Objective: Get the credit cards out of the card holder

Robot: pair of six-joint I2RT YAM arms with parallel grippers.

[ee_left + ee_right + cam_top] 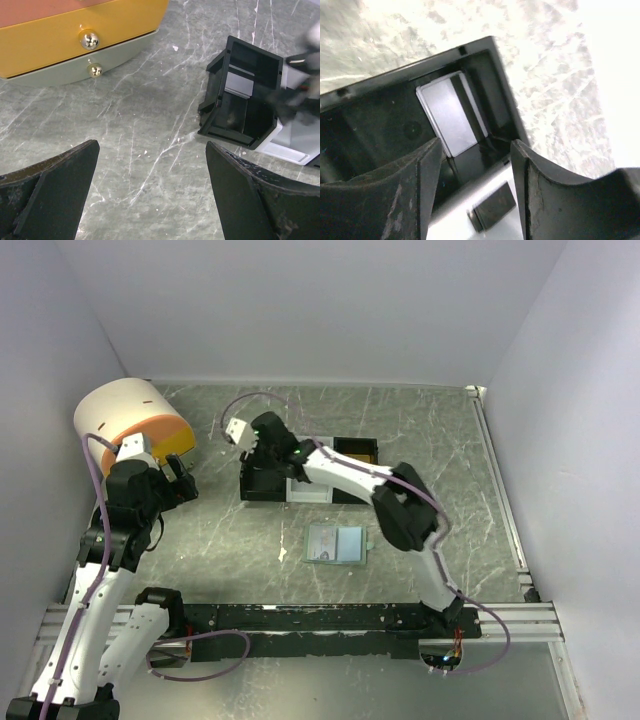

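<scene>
**Card set in the tray; holder lies open on the table**

The small bifold card holder (335, 543), pale blue-green inside, lies open and flat on the grey marbled table (450, 440), just in front of the black-and-white three-compartment tray (262, 490). Whether a card remains in its panels, I cannot tell. One thin grey credit card (451, 114) leans inside the tray's black end compartment. The right gripper (476, 150) hangs directly over it, with its jaws partly apart and nothing between them. The left gripper (151, 145) is fully spread and empty, well above the table near an orange-and-grey drawer box with brass knobs (75, 25). I judge that the right arm should lift straight up, so that neither finger catches the compartment wall or drags the card, before it goes to the holder.
</scene>
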